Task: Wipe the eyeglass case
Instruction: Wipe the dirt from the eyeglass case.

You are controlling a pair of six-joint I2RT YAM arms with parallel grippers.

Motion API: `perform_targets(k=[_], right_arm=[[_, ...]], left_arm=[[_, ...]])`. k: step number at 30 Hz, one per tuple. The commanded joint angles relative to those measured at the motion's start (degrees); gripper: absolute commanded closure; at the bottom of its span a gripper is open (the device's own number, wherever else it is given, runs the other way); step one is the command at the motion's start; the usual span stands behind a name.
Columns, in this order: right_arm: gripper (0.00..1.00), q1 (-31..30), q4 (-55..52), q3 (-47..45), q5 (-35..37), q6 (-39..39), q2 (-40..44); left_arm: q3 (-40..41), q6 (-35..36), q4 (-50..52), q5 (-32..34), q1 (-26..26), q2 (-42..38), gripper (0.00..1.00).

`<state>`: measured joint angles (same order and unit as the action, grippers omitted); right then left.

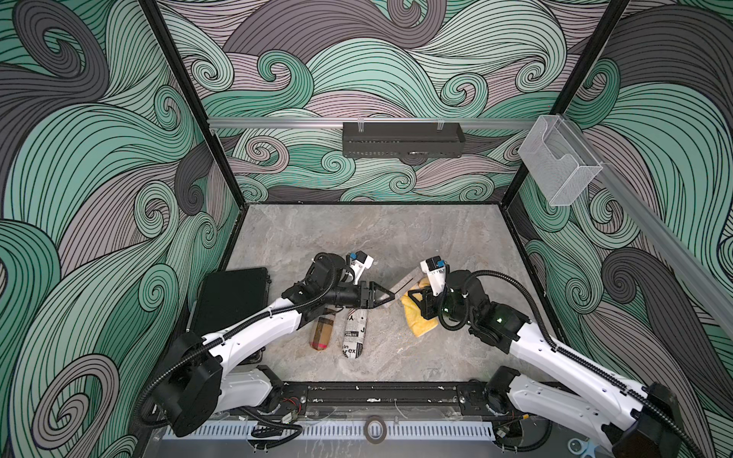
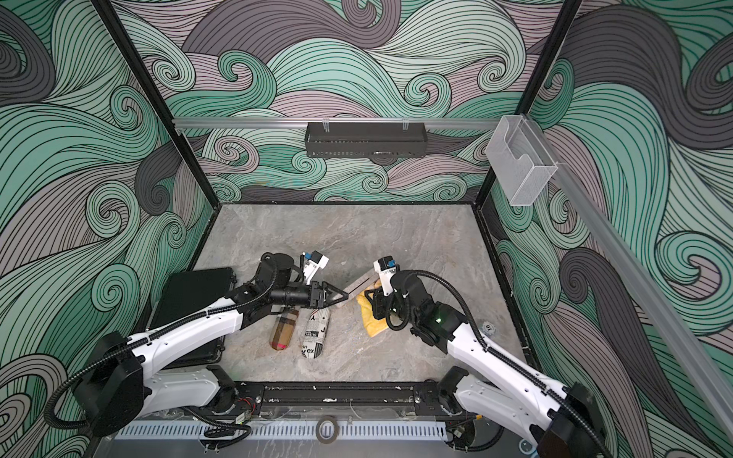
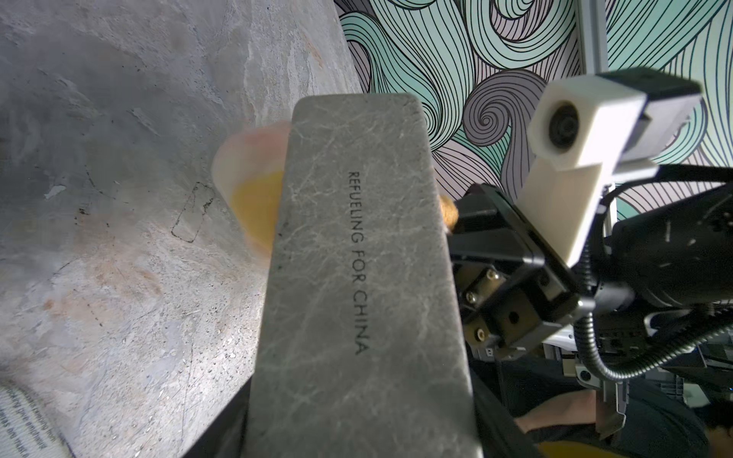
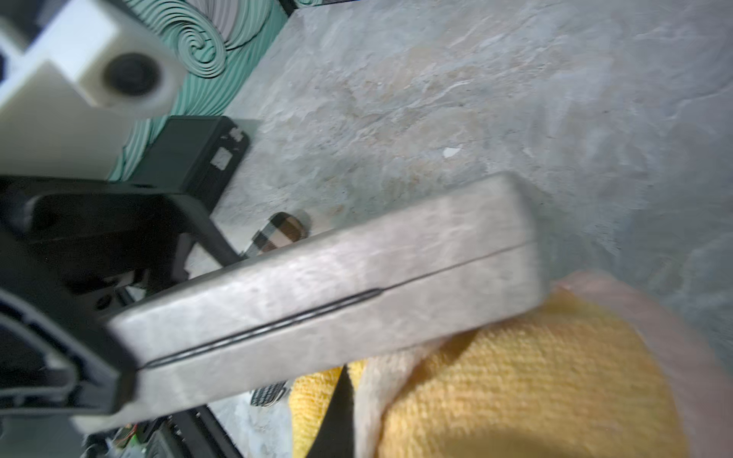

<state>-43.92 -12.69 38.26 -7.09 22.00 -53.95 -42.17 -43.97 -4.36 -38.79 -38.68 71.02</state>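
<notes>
L claw (image 1: 390, 296) clamped on grey case (image 1: 408, 280) end; R claw (image 1: 413, 298) clenched on yellow cloth (image 1: 421, 326), touching case.

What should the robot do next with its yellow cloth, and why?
Probably rub the yellow cloth along the grey eyeglass case toward the left end effector: that one holds the case's end up, and the cloth, held by the right end effector, sits only at its far end.
</notes>
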Motion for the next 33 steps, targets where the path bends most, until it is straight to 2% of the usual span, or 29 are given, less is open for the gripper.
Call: perform_targets(k=[1, 4, 6, 10, 12, 14, 17, 20, 24, 28, 33], right_arm=[[1.00, -3.3, 7.5, -0.7, -10.4, -2.4, 1.7], [1.00, -3.9, 8.2, -1.8, -11.7, -2.5, 3.5], [1.00, -3.8, 6.5, -2.5, -5.7, -2.3, 5.5], [1.00, -1.4, -3.7, -0.3, 12.5, -0.6, 7.2], [1.00, 1.3, -6.8, 0.3, 16.5, 1.0, 8.0], [1.00, 4.9, -7.5, 0.5, 16.5, 2.5, 9.0], [1.00, 9.6, -8.9, 0.6, 12.2, 4.1, 11.3], [1.00, 13.6, -8.2, 1.0, 4.8, 5.0, 13.7], [1.00, 18.4, -2.6, 1.8, -11.2, 7.2, 14.9], [1.00, 19.7, 3.6, 3.5, -22.7, 10.3, 12.4], [1.00, 19.8, 7.4, 5.1, -28.7, 13.7, 7.1]], left_arm=[[-1.3, 1.9, -1.3, -2.6, -0.1, -0.4, 0.56], [-1.2, 2.0, -1.3, -2.7, -0.1, -0.1, 0.56], [-1.1, 2.4, -1.4, -3.1, -0.1, 0.0, 0.56], [-0.6, 4.4, 0.0, -4.6, 0.0, -0.8, 0.56], [-0.5, 5.4, 0.9, -5.5, 0.0, -1.6, 0.55], [-0.3, 6.0, 1.5, -6.2, 0.0, -2.2, 0.56], [0.1, 7.9, 2.9, -6.5, 0.3, -3.5, 0.56], [1.2, 10.4, 4.4, -6.6, 1.2, -5.5, 0.56], [3.0, 12.0, 4.1, -9.6, 2.9, -7.5, 0.56], [4.8, 12.0, 1.1, -12.3, 3.8, -8.6, 0.56], [5.8, 12.3, -0.5, -13.5, 4.6, -10.7, 0.56]])
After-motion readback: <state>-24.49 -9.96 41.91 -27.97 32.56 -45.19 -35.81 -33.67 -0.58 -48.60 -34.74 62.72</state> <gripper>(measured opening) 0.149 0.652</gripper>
